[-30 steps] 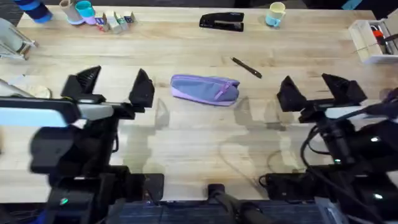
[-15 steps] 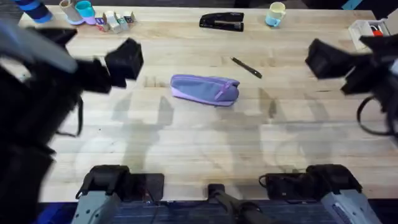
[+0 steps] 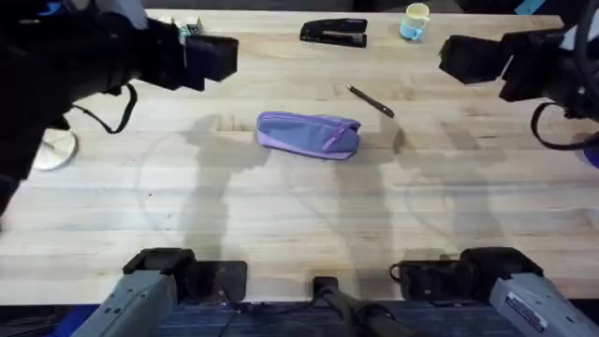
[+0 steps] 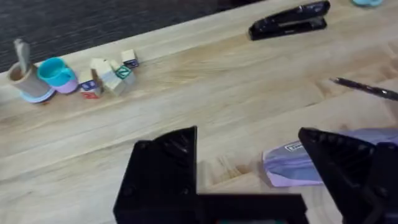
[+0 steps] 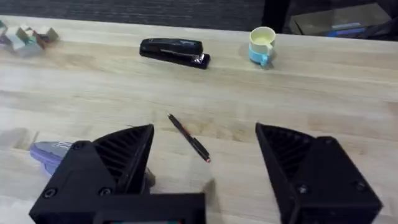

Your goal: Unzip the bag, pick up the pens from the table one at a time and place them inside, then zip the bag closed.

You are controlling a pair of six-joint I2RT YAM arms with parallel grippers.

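The lavender and grey-blue bag lies zipped on the middle of the table. One black pen rests just beyond its right end. My left gripper hangs raised over the far left, up-left of the bag. In the left wrist view this gripper is open and empty, with the bag and the pen to one side. My right gripper hovers at the far right. The right wrist view shows it open and empty above the pen, with the bag's end beside one finger.
A black stapler and a yellow-and-blue cup stand at the far edge. Small blocks and cups sit at the far left. A white disc lies near the left edge.
Both arms have risen from either side of the bag and swung toward the far side, the left to the upper left, the right to the upper right. Bag and pen stayed put.
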